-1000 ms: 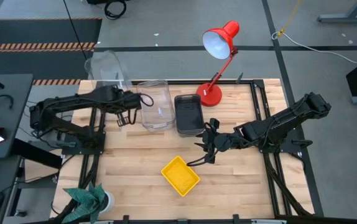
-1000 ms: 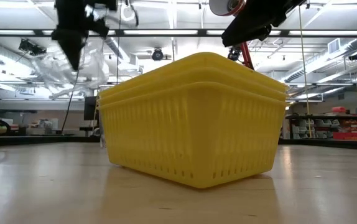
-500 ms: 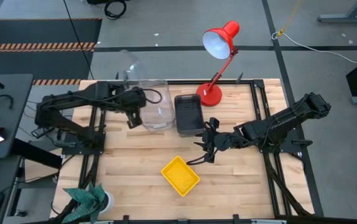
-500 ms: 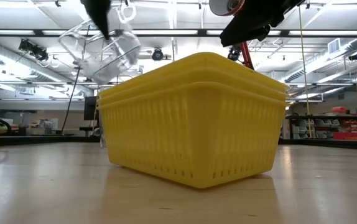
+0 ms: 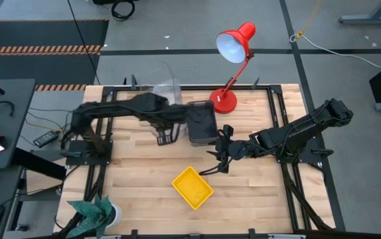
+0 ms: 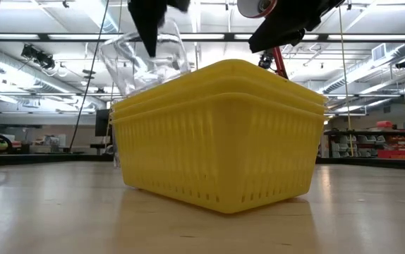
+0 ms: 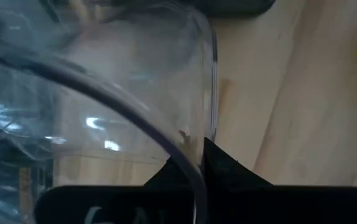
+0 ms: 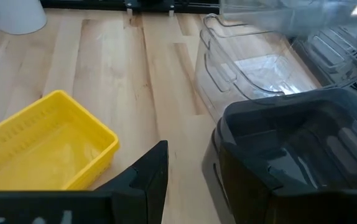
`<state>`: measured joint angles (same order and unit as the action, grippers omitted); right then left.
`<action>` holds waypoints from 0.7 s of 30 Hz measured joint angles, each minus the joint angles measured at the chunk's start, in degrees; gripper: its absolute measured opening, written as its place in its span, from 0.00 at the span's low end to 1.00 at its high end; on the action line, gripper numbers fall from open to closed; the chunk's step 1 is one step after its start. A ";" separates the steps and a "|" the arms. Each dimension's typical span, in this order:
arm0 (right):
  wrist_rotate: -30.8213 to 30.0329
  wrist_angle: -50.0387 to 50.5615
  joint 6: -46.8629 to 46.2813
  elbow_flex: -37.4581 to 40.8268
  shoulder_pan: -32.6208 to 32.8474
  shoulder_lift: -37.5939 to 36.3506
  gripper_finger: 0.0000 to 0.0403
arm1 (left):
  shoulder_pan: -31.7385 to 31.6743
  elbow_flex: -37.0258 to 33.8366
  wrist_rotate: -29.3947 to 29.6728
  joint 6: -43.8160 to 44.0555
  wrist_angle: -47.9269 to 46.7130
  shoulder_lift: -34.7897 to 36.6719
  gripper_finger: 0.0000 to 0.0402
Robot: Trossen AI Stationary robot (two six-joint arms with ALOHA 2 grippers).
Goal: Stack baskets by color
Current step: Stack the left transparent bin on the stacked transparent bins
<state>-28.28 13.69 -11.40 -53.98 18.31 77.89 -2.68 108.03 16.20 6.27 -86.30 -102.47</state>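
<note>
My left gripper (image 5: 166, 129) hangs over the far middle of the table, pointing steeply down, shut on a clear basket (image 5: 166, 89) that is lifted and tilted (image 6: 142, 63). Below it a stack of clear baskets (image 8: 247, 68) rests on the table, with dark grey baskets (image 5: 200, 123) nested beside it on the right. Yellow nested baskets (image 5: 192, 187) sit bottom-down near the front middle. My right gripper (image 5: 215, 166) waits open, right of centre, just on the near side of the grey baskets, with nothing between its fingers. My left gripper pinches the clear basket's rim (image 7: 188, 158) between its two fingers (image 7: 228, 174), coming from above and pointing steeply down. The basket is lifted clear and tilted, and reaches from the fingers toward the table's far edge, over the clear stack.
A red desk lamp (image 5: 233, 50) stands at the far edge, right of the grey baskets. A green potted plant (image 5: 94, 212) sits at the near left corner. Bare wood lies along the near left and the near right.
My left gripper has swung toward the table's right edge and risen a little, tipping further downward. It has carried the clear basket from beyond the far left corner to above the clear stack. The basket has stayed in its hold and turned about.
</note>
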 joint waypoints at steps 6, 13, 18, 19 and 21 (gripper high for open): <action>1.36 0.05 0.03 0.00 0.04 0.00 0.37 | -0.28 0.06 -3.23 0.51 -3.60 -5.95 0.02; 1.36 0.11 0.03 0.00 1.35 0.00 0.37 | -1.76 0.06 -8.02 0.79 -3.70 -7.19 0.02; 1.40 0.16 0.29 0.00 1.97 0.00 0.37 | -2.26 0.06 -11.65 0.80 -3.72 -7.15 0.03; 1.40 0.16 0.46 0.00 1.96 0.00 0.37 | -2.23 0.06 -12.35 0.77 -3.72 -7.15 0.03; 1.38 0.18 0.62 0.00 1.91 0.00 0.37 | -2.13 0.06 -13.00 0.53 -3.79 -7.30 0.03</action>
<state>-26.89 13.87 -10.79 -53.98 20.23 77.89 -4.81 108.09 3.19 6.80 -90.08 -109.77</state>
